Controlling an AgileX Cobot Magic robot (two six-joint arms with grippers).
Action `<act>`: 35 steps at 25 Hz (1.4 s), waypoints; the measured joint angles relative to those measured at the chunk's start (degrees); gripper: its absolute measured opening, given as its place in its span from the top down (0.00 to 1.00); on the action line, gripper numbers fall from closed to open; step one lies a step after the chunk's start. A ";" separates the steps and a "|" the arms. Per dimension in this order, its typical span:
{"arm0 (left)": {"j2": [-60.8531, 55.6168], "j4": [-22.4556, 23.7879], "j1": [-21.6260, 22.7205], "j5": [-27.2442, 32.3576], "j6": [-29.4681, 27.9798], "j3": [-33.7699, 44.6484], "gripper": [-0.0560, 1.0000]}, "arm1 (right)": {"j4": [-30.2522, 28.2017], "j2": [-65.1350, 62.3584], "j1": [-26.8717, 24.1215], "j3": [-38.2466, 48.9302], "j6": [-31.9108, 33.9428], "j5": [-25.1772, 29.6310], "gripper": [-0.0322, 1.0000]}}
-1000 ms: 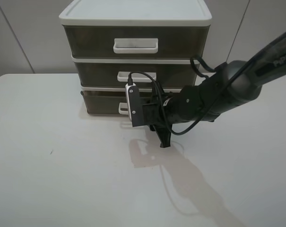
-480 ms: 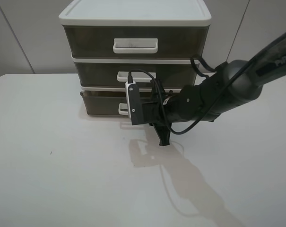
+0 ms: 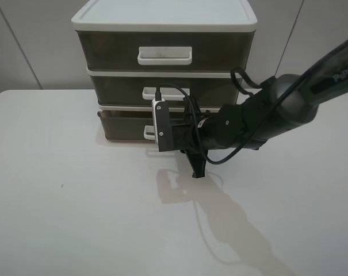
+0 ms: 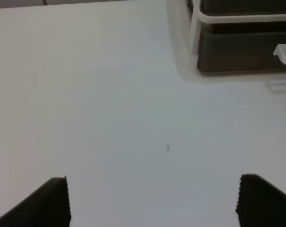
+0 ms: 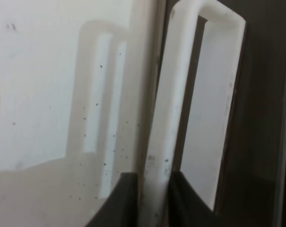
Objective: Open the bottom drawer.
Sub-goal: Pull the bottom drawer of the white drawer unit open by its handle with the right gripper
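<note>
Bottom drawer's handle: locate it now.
In the exterior high view, the bottom drawer's handle sits near centre, on the drawer unit's lowest tier, mostly hidden behind the right gripper clasping it.

The bottom drawer (image 3: 123,126), smoky translucent with a white loop handle (image 5: 158,118), sits lowest, drawn slightly forward.

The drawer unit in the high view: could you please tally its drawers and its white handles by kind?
Drawers: 3 (top drawer, middle drawer, bottom drawer)
White handles: 3 (top handle, middle handle, bottom handle, the last two partly hidden by the arm)
Total: 6
</note>
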 joint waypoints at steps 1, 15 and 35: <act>0.00 0.00 0.00 0.00 0.00 0.00 0.27 | 0.10 -0.12 0.05 0.29 0.00 -0.34 0.92; 0.00 0.00 0.00 0.00 0.00 0.00 0.27 | 2.93 -3.38 1.03 3.39 -0.18 0.36 0.93; 0.00 0.00 0.00 0.00 0.00 0.00 0.27 | 8.45 -14.38 1.76 10.99 0.28 10.25 0.95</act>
